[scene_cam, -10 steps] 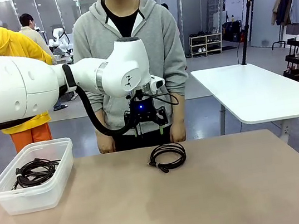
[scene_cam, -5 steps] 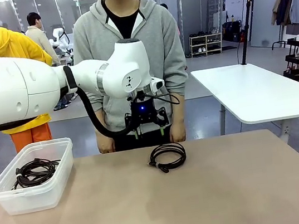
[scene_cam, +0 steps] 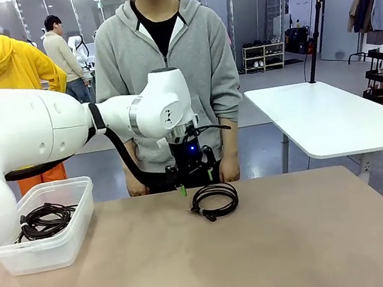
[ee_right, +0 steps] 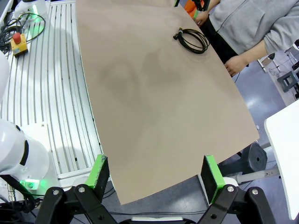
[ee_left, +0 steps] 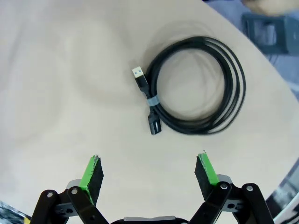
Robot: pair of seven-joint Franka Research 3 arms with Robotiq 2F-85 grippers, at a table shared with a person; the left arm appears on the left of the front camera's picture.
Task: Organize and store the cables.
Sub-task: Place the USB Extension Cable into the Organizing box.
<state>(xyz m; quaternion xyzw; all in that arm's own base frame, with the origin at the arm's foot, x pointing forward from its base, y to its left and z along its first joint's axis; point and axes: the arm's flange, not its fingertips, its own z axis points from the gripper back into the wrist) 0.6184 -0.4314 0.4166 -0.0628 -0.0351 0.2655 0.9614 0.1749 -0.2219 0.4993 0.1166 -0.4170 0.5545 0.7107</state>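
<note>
Left gripper [scene_cam: 196, 183]: jaws spread wide, nothing between the green pads; hangs above the table [scene_cam: 279, 246] just at 10 o'clock of the loose cable coil [scene_cam: 214, 201]
Right gripper [ee_right: 154, 176]: released, empty; off the table's edge
Loose cable coil: flat on the table near the person's [scene_cam: 165, 61] side; plugs at 9 o'clock of the loop
Stored cables [scene_cam: 43, 220]: inside the clear bin [scene_cam: 42, 256] at the table's 9 o'clock
</note>
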